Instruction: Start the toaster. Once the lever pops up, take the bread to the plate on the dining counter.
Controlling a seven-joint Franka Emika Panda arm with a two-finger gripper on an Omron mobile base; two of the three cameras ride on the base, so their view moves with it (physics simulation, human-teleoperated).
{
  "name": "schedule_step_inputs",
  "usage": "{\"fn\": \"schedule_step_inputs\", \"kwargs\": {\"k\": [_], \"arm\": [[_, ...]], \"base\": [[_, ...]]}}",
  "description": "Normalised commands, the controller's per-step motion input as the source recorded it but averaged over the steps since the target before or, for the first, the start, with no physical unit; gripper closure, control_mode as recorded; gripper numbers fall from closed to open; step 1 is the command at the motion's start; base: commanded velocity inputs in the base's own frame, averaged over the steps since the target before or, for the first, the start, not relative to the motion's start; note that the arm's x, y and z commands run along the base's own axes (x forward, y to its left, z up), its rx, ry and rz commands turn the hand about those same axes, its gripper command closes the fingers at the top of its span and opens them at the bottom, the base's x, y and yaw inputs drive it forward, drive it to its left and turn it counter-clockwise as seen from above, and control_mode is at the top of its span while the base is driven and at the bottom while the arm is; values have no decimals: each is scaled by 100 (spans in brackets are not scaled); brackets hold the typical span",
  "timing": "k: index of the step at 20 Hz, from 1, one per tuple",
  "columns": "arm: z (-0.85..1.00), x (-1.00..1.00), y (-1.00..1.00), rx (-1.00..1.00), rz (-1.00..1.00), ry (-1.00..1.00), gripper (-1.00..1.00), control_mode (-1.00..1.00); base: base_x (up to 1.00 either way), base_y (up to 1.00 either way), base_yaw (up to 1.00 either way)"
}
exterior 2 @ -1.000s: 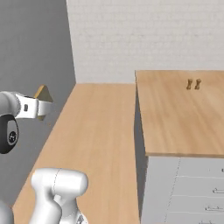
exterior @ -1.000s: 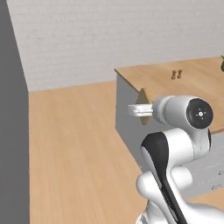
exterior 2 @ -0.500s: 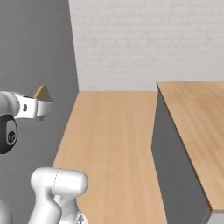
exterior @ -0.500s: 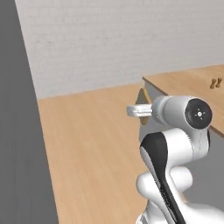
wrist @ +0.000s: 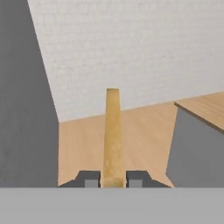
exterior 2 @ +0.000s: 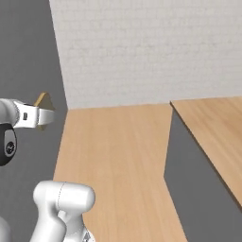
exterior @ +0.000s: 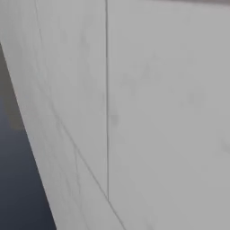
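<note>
The bread (exterior 2: 43, 99), a thin tan slice, is held upright at the left of the right base view, with my gripper (exterior 2: 43, 116) shut on its lower edge. Seen from the hand, the bread (wrist: 112, 135) stands edge-on as a narrow tan strip rising from between the two fingertips of the gripper (wrist: 113, 179). The dining counter (exterior 2: 213, 122) lies off to the right, its light-wood top over a grey side; its corner (wrist: 204, 107) also appears at the right of the hand view. The toaster and the plate are out of view.
A tall dark grey panel (exterior 2: 28, 56) stands close on the left. A white brick wall (exterior 2: 142, 47) closes the far end, with wood floor (exterior 2: 113, 160) between panel and counter. A pale flat surface (exterior: 143, 112) sits right in front of the left base camera.
The whole scene has shifted as the base moved: the counter has slid right and out of the left base view, which now faces a pale surface. The gripper still holds the bread.
</note>
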Motion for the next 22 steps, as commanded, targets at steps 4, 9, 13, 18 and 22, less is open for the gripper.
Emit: {"fn": "schedule_step_inputs", "kwargs": {"k": [4,9,13,18,22], "arm": [[0,0,0,0,0,0,100,100],[0,0,0,0,0,0,100,100],[0,0,0,0,0,0,100,100],[0,0,0,0,0,0,100,100],[0,0,0,0,0,0,100,100]], "base": [[100,65,-34],[100,64,-34],[100,68,-29],[100,65,-7],[100,44,0]]}}
